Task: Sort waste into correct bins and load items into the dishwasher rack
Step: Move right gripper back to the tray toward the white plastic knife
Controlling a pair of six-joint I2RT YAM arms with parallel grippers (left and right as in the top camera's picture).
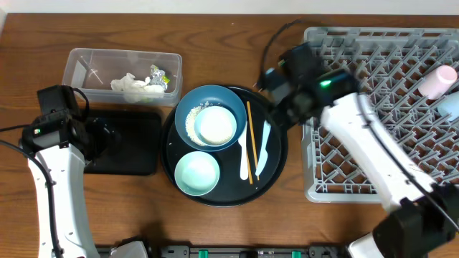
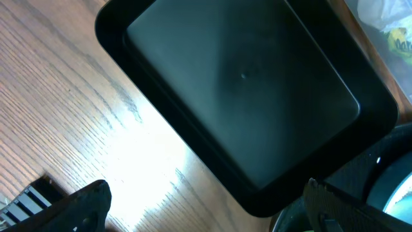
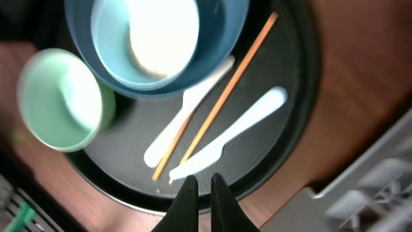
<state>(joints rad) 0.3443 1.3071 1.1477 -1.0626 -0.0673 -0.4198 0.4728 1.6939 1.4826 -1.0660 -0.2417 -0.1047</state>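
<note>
Counting near to far on the round tray (image 1: 276, 168): one mint bowl (image 1: 197, 174), two white cutlery pieces (image 1: 244, 154), and chopsticks (image 1: 249, 140) lying so close I can't tell one from two. Behind them is one blue bowl (image 1: 229, 100) with one small white bowl (image 1: 215, 125) nested inside and loose rice (image 1: 188, 120) on its left.

Left of the tray: one black flat bin (image 1: 133, 140). Farther back is one clear tub (image 1: 79, 64) holding one crumpled napkin (image 1: 133, 86) and one wrapper (image 1: 159, 77).

Right: one grey rack (image 1: 387, 54) with two cups at its far right edge, a pink cup (image 1: 443, 80) and a light-blue cup (image 1: 452, 107).

Left arm runs up the left side. The left gripper (image 2: 207, 193) hovers over the black bin, fingers (image 2: 84, 206) wide apart with nothing between them.

Right arm crosses the rack diagonally from near right toward the round tray's far right. The right gripper (image 3: 205, 183) points down at the tray rim with its fingers pressed together and nothing seen between them. It hovers well above the knife (image 3: 235, 134) tip, not touching it.

Chopsticks and both cutlery pieces run near-far, roughly parallel, right of the bowls. Tub and black bin both run left-right.
</note>
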